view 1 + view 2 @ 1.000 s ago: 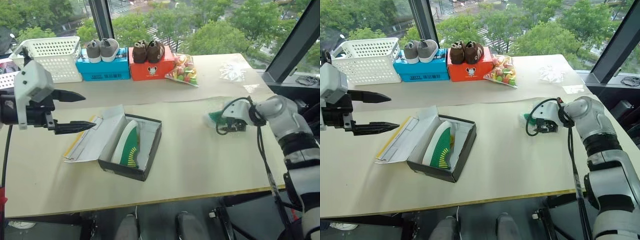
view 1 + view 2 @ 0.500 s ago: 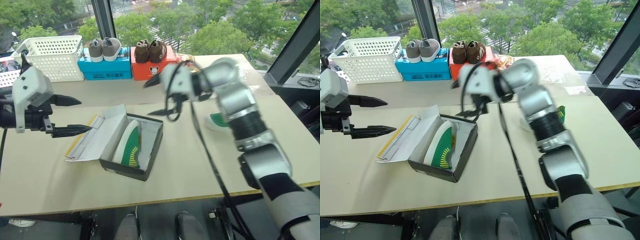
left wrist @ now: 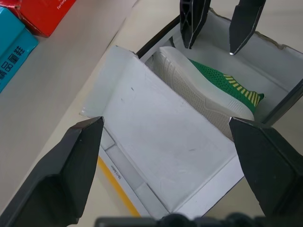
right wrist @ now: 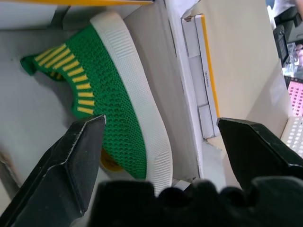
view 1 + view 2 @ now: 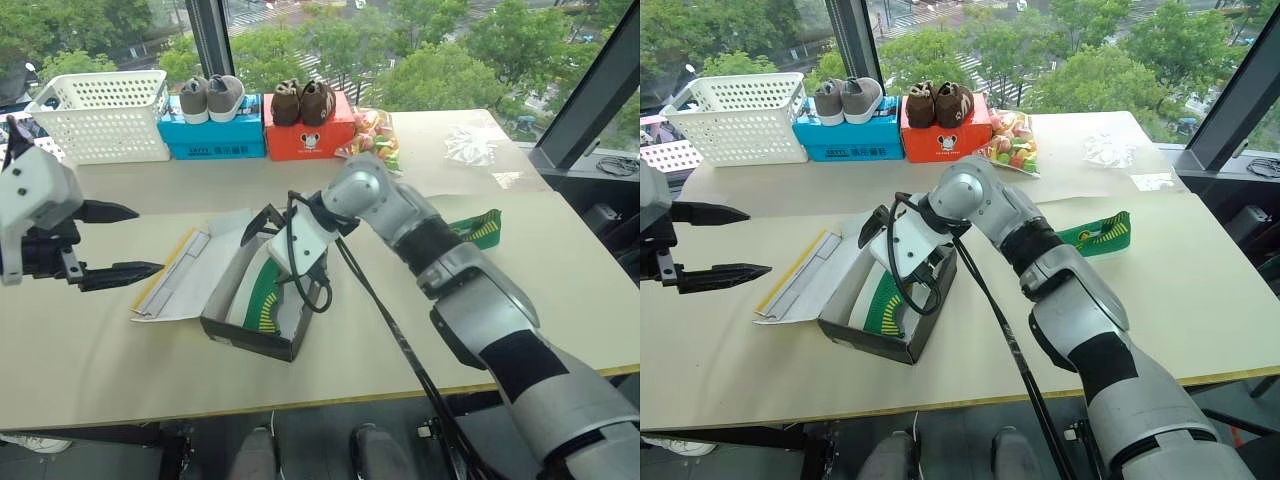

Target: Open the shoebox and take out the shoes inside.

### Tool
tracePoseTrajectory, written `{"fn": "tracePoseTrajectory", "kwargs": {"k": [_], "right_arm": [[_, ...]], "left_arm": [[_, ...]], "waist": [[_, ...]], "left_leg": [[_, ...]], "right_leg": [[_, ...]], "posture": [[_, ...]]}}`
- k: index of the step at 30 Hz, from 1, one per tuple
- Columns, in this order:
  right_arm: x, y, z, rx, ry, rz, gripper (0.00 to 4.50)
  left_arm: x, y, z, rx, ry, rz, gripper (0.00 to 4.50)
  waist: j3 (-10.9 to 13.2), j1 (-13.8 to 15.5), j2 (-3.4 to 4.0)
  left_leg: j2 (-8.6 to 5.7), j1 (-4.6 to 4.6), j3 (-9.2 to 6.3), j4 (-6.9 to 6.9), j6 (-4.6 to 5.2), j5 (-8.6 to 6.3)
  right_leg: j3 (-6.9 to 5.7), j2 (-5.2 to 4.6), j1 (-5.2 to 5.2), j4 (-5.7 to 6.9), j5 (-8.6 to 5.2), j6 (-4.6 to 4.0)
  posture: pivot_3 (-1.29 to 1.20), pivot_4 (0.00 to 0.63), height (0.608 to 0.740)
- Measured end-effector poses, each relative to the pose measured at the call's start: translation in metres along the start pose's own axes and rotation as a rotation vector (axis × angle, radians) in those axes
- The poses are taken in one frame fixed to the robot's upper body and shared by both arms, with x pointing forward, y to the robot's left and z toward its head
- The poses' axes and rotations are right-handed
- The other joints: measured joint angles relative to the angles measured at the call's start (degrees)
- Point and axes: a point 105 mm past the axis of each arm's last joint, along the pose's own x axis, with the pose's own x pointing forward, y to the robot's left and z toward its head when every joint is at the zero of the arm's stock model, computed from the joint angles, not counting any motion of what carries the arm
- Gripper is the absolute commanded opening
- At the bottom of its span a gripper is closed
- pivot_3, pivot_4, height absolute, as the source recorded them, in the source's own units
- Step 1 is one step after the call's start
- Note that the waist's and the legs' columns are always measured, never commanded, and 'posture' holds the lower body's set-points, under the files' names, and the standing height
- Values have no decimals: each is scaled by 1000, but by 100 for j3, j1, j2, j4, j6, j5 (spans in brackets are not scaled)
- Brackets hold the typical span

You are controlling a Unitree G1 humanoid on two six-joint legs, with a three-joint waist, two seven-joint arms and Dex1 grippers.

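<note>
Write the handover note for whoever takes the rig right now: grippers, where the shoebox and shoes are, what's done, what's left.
Left gripper: open, empty, hovering beside the flipped-back lid.
Right gripper: open, empty, poised over the shoebox, fingers either side of the shoe inside but not touching it.
Shoebox: open on the table, lid laid flat toward the robot's left.
Shoes: one green shoe on its side in the box; the other green shoe is already out, lying on the table to the robot's right.
Done: box opened, first shoe removed.
Left: lower the right gripper, grasp the remaining shoe, lift it out and set it on the table.
</note>
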Motion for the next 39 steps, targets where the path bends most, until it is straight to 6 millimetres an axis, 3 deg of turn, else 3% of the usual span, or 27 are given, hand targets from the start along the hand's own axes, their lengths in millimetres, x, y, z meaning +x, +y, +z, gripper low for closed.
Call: {"fn": "tracePoseTrajectory", "kwargs": {"k": [13, 17, 19, 25, 32, 39], "right_arm": [[37, 15, -21, -27, 152, 52, 4430], [45, 18, -26, -10, 192, 48, 3467], [46, 19, -27, -13, 198, 49, 2643], [45, 15, -28, -34, 208, 18, 788], [32, 18, -21, -96, 163, 100, 696], [15, 3, -5, -106, 96, 103, 696]], "left_arm": [[-8, -8, -1, -19, 7, 32, 4500], [-8, -8, -1, -23, 9, 32, 4500], [-8, -8, -1, -30, 11, 33, 4500], [-8, -8, -1, -28, 8, 36, 4500], [-4, -5, 0, -18, -4, 30, 4500], [1, -1, 2, -3, -24, 18, 4500]], "waist": [[0, -98, -1], [0, -101, -1], [0, -100, -1], [-1, -102, -3], [-1, -92, -6], [2, -97, -11]], "left_leg": [[0, 3, -1, -4, -2, -1], [0, 4, -1, -5, -3, -1], [0, 4, 0, -5, -3, -1], [0, 10, -1, -5, -3, -1], [-1, 7, -1, -5, -3, -1], [0, 8, -1, -4, -3, -1]], "right_leg": [[2, 0, 0, 2, 1, -1], [2, 0, 0, 2, 1, -2], [3, 0, 1, 2, 1, -2], [3, 0, 4, 3, 1, -2], [3, 0, 5, 2, 1, -1], [3, 0, 4, 5, 1, -2]], "posture": [[0, 150, 740], [0, 150, 740], [0, 150, 740], [0, 150, 740], [0, 150, 740], [0, 150, 740]]}}
